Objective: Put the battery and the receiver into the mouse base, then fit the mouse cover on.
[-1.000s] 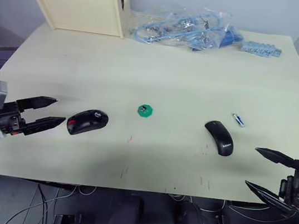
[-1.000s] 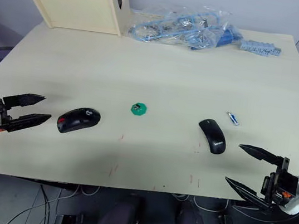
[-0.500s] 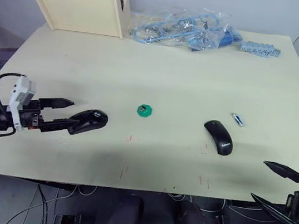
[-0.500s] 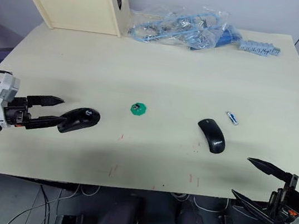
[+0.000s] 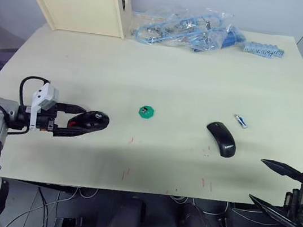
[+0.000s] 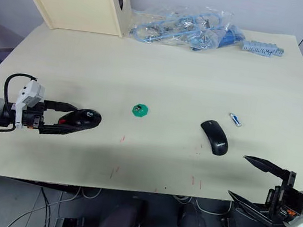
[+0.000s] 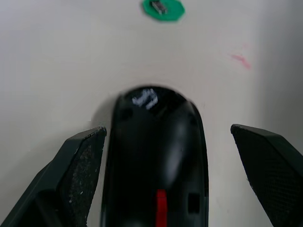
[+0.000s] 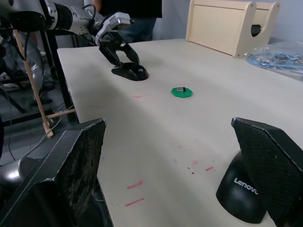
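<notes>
The mouse base (image 5: 88,121), a black shell with red inside, lies at the table's front left. My left gripper (image 5: 85,119) is open, one finger on each side of the base; the left wrist view shows the base (image 7: 156,161) between its fingers. The receiver (image 5: 147,112) is a tiny dark piece on a green disc at mid-table. Toward the right lies the smooth black mouse cover (image 5: 221,139), and the blue battery (image 5: 242,122) sits just behind it. My right gripper (image 5: 256,179) hangs open at the front right edge, short of the cover (image 8: 244,191).
A pale wooden box (image 5: 79,5) stands at the back left, with a bag of blue cables (image 5: 184,30) and a blue strip of parts (image 5: 262,49) along the far edge. Small red marks dot the front of the table. A person (image 8: 132,19) stands beyond the table's left side.
My left gripper has moved right along the table and now straddles the mouse base. My right gripper has drawn back toward the front edge.
</notes>
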Robot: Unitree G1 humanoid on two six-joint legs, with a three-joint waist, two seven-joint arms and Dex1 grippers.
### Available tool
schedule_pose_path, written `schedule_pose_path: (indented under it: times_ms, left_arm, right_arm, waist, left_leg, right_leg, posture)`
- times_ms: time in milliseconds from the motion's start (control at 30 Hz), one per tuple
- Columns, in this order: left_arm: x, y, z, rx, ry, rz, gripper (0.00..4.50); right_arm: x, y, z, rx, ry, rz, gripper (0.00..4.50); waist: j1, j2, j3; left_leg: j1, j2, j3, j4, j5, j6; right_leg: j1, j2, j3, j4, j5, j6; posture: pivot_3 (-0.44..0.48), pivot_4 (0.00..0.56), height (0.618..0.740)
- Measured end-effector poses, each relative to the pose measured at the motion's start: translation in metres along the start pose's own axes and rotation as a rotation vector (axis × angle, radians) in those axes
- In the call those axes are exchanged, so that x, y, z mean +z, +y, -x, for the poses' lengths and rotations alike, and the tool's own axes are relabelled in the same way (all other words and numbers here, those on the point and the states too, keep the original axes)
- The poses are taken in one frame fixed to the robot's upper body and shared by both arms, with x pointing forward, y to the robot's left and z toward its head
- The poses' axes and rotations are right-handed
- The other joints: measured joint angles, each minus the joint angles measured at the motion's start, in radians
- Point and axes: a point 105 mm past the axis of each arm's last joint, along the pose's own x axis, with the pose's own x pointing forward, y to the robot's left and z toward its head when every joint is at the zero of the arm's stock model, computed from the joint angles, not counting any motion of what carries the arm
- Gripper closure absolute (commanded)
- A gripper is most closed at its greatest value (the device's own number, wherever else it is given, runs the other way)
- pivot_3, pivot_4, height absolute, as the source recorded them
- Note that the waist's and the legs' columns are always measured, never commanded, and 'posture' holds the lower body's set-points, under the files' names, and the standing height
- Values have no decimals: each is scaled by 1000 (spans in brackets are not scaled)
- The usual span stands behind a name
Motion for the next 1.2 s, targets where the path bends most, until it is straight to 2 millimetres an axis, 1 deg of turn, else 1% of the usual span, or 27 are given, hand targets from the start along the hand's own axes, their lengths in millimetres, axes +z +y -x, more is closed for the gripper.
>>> schedule_pose_path:
  times_ms: [133, 300, 400, 533, 700, 733, 767, 800, 833, 867, 1067, 1133, 1200]
  left_arm:
    - [4, 6, -1, 14, 22, -33, 0]
    - [0, 5, -13, -13, 42, -38, 0]
    - [-1, 4, -16, -25, 59, -45, 0]
    - [4, 2, -23, -45, 73, -80, 0]
    - [2, 2, -24, -47, 96, -90, 0]
    - [2, 2, -23, -48, 105, -94, 511]
    - [1, 2, -23, -48, 113, -101, 610]
    - [0, 2, -23, -50, 122, -107, 1091]
    - [0, 2, -23, -50, 124, -110, 1367]
    - [-1, 2, -23, -50, 128, -120, 1512]
    - [-1, 3, -21, -45, 125, -127, 1513]
    - [2, 2, -19, -40, 101, -114, 1513]
    - [9, -4, -12, -48, 87, -114, 1513]
  right_arm:
    - [1, 0, -3, -5, -2, 4, 29]
    - [0, 2, -4, -13, 0, -8, 29]
    - [0, 2, -4, -19, 2, -10, 29]
    - [0, 4, -4, -24, 5, -11, 29]
    - [0, 5, -5, -26, 7, -14, 29]
    - [1, 4, -5, -30, 7, -14, 0]
    - [1, 4, -5, -32, 7, -13, 0]
    - [1, 4, -5, -33, 7, -13, 0]
    - [1, 4, -5, -34, 7, -13, 0]
    - [1, 4, -5, -34, 6, -12, 0]
    - [1, 4, -5, -32, 4, -12, 0]
    - [1, 3, -6, -30, 2, -10, 0]
    - [2, 2, -7, -25, -1, -6, 0]
  waist:
    - [2, 0, 0]
    - [1, 0, 0]
    - [-1, 0, 0]
    - [0, 0, 0]
    - [0, 0, 0]
    - [0, 0, 0]
    - [0, 0, 0]
    - [0, 0, 0]
    - [0, 0, 0]
    - [0, 0, 0]
    - [0, 0, 0]
    - [-1, 0, 0]
    - [-3, 0, 0]
  left_leg:
    - [-1, 0, 0, 0, 0, 0]
    - [-1, 0, 0, 1, 0, 0]
    - [-1, 0, 0, 1, 0, 0]
    - [-1, 0, 0, 1, 0, 0]
    - [-1, 0, 0, 1, 0, 0]
    - [-1, 0, 0, 1, 0, 0]
    - [-1, 0, 0, 1, 0, 0]
    - [-1, 0, 0, 1, 0, 0]
    - [-1, 0, 0, 1, 0, 0]
    - [-1, 0, 0, 1, 0, 0]
    - [-1, 0, 0, 1, 0, 0]
    - [-1, 0, 0, 1, 0, 0]
    - [-1, 2, -1, 1, 0, 0]
  right_leg:
    - [0, 0, 0, 0, 0, 0]
    - [-1, 0, 0, 0, 0, 0]
    - [-1, 0, 0, 1, 0, 0]
    - [-1, 0, 0, 1, 0, 0]
    - [-1, 0, 0, 1, 0, 0]
    - [-1, 0, 0, 1, 0, 0]
    - [-1, 0, 0, 1, 0, 0]
    - [-1, 0, 0, 1, 0, 0]
    - [-1, 0, 0, 1, 0, 0]
    - [-1, 0, 0, 1, 0, 0]
    - [-1, 0, 0, 1, 0, 0]
    - [-1, 0, 0, 1, 0, 0]
    - [-2, 0, 0, 2, 0, 0]
  posture:
    - [0, 150, 740]
    - [0, 150, 740]
    - [0, 150, 740]
    - [0, 150, 740]
    - [0, 150, 740]
    - [0, 150, 740]
    - [0, 150, 740]
    - [0, 150, 740]
    - [0, 150, 740]
    - [0, 150, 740]
    - [0, 150, 740]
    - [0, 150, 740]
    - [0, 150, 740]
